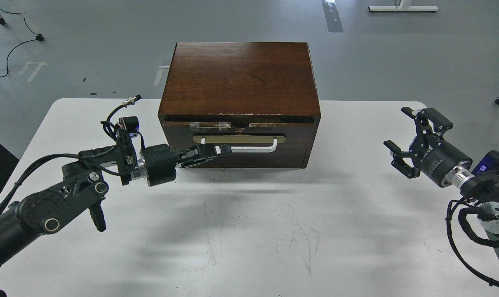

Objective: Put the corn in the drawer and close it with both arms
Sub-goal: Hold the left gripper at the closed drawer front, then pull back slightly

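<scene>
While the left gripper [216, 152] lies stretched out level against the front of the drawer [237, 144], its dark fingers [200, 156] are drawn close together with their tips at the left end of the white handle [249, 147], one pale tip overlapping the bar; whether they actually pinch the handle I cannot tell, since the fingers merge with the dark wood behind them. Behind the gripper come a round black wrist and a silver ring, then a cluster of cables and a small black module standing above the forearm (a loose connector sticks up at the top). The drawer sits nearly flush in the box [239, 74], with only a thin dark gap along its top edge, where the veneer is chipped and two bits of clear tape cling. The corn does not show anywhere in this view. The box stands at the far middle of the white table [249, 231], whose surface is scuffed with fine grey scratches. Well off to the right, the right gripper [410, 138] hangs above the table with its fingers spread wide, holding nothing, well apart from the box.
</scene>
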